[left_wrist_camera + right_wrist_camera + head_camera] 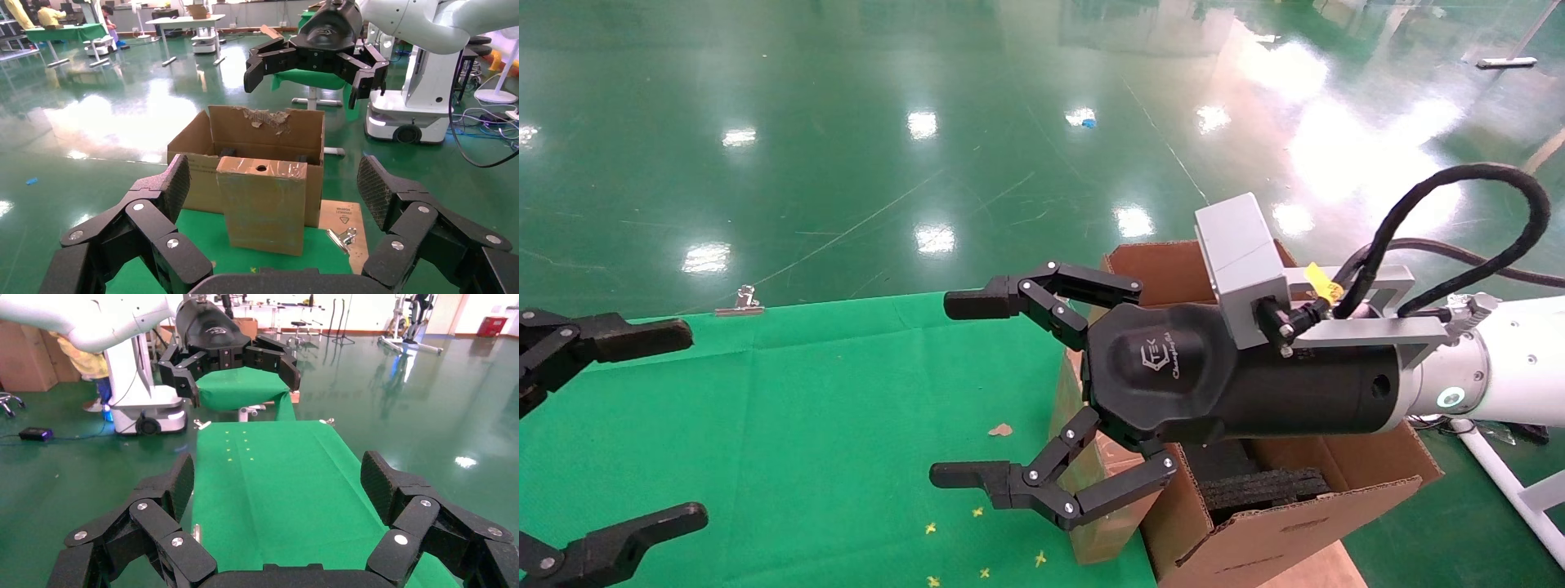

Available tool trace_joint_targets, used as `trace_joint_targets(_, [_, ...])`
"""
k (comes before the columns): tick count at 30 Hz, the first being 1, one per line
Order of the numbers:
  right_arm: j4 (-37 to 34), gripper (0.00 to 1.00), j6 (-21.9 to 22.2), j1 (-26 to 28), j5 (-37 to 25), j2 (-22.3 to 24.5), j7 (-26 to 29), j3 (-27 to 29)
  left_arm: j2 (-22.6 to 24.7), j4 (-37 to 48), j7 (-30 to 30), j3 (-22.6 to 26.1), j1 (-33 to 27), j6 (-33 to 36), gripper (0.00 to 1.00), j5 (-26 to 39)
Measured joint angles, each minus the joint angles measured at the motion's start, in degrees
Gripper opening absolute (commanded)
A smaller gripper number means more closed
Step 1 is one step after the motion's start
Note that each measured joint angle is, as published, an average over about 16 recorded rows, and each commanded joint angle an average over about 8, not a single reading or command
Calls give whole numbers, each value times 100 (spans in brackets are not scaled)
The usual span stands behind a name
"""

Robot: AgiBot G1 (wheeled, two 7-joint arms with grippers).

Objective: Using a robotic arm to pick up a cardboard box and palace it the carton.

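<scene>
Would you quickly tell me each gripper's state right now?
Left gripper: open, holding nothing.
Right gripper: open, holding nothing.

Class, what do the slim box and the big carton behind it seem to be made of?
Slim cardboard box: brown cardboard, likely taped, since its top looks glossy. Carton: matte corrugated cardboard; its torn flap edge shows ragged paper layers.

Premises: an industrial robotics test hall. Evidence: glossy green epoxy floor (pixel 846 163) reflecting overhead lights; further green-covered tables (pixel 61 32); a wheeled white robot base (pixel 407 116); seated staff (pixel 46 13), apparently at work, in the background.
</scene>
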Motion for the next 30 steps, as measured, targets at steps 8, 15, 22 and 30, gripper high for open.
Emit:
trace_joint_targets(8, [1, 100, 0, 1, -4, 1, 4, -2, 0, 0, 0, 0, 0, 0, 100, 0])
trace_joint_targets(15, [83, 100, 13, 107, -191, 11, 134, -103, 0, 2, 1, 2, -1, 1, 100, -1])
trace_joint_targets(22, [246, 100, -143, 671, -1097, -165, 476, -671, 0, 5, 3, 5, -3, 1, 100, -3])
trace_joint_targets(30, [376, 100, -387, 1823, -2841, -693, 1102, -1990, -1, 6, 5, 9, -5, 0, 100, -5])
